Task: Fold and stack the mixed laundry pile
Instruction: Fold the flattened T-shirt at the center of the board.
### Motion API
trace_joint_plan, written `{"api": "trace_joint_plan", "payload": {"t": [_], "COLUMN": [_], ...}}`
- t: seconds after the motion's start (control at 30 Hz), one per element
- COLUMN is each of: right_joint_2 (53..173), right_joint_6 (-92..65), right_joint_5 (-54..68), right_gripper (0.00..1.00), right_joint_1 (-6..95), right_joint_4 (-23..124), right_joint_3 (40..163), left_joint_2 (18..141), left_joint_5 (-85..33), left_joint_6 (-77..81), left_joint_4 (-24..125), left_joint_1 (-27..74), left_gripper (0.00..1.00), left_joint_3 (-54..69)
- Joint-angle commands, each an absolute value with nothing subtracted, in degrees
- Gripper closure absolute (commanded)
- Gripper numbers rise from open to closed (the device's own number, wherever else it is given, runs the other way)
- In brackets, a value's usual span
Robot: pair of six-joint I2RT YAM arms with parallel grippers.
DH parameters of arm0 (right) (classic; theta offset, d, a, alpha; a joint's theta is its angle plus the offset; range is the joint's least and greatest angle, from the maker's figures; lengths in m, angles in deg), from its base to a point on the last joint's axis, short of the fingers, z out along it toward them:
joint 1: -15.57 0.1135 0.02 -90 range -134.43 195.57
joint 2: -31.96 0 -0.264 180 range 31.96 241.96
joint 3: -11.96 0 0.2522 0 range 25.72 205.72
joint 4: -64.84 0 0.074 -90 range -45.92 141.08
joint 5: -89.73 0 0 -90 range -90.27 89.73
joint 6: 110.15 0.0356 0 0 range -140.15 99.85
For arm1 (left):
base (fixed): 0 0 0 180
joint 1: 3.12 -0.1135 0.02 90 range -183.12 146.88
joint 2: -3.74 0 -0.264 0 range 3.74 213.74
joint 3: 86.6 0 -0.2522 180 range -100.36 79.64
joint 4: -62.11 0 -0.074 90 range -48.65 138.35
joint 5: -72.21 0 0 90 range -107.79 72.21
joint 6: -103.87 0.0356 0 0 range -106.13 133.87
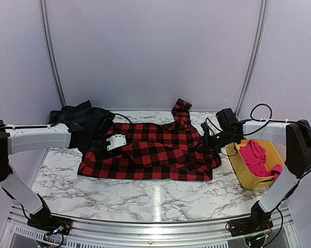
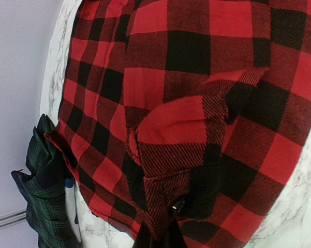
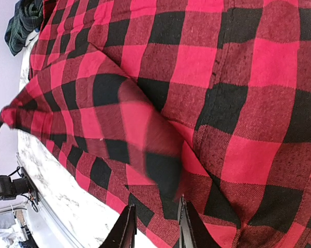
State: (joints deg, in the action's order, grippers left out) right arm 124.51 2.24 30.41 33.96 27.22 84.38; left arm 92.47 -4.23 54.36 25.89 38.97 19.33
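Red-and-black checked garment (image 1: 155, 150) is lying spread just beside the yellow tub (image 1: 237, 164), apparently mid-fold: left gripper (image 2: 160, 238), far from the tub, is pinching a tuck; right gripper (image 3: 156, 205), tub-side, is hovering narrowly parted, grip unclear, probably needing firm closure before lifting.

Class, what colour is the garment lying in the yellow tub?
Plain magenta-pink; the garment shows best in the top external view.

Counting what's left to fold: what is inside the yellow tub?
A magenta-pink garment lies bunched inside the yellow tub. No other item shows there. The tub floor beneath the garment is covered, so anything under it cannot be seen.
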Motion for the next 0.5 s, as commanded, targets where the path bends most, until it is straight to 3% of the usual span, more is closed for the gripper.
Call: {"api": "trace_joint_plan", "payload": {"t": [0.0, 0.13, 0.2, 0.23, 0.3, 0.33, 0.37, 0.47], "right_joint_2": [123.04, 122.95, 122.78, 122.69, 122.33, 122.05, 121.83, 121.80], "right_joint_6": [1.95, 1.66, 1.05, 0.74, 0.02, -0.24, -0.40, -0.74], "right_joint_5": [32.20, 32.44, 32.28, 32.22, 32.06, 32.04, 31.95, 32.16], "right_gripper": [0.76, 0.76, 0.76, 0.76, 0.74, 0.73, 0.73, 0.72], "right_joint_1": [33.76, 33.74, 33.76, 33.76, 33.72, 33.73, 33.76, 33.99], "right_joint_4": [28.02, 27.61, 26.89, 26.30, 25.08, 24.72, 24.47, 23.65], "right_joint_3": [83.98, 83.94, 84.35, 84.61, 85.35, 85.74, 86.06, 87.39], "left_joint_2": [92.47, 93.87, 93.51, 93.07, 91.39, 90.14, 88.70, 83.29], "left_joint_5": [0.67, 1.90, 3.04, 4.14, 6.46, 7.21, 7.67, 7.89], "left_joint_6": [62.58, 65.85, 65.56, 64.83, 62.38, 60.16, 57.60, 46.27], "left_joint_4": [31.96, 33.01, 33.41, 33.59, 33.89, 34.42, 35.13, 38.43], "left_joint_1": [36.90, 35.50, 34.71, 34.26, 33.27, 32.63, 31.94, 29.11], "left_gripper": [1.00, 0.99, 0.91, 0.78, 0.27, 0.07, 0.02, 0.01], "left_joint_3": [20.76, 21.48, 22.58, 23.02, 23.65, 23.75, 23.51, 22.51]}}
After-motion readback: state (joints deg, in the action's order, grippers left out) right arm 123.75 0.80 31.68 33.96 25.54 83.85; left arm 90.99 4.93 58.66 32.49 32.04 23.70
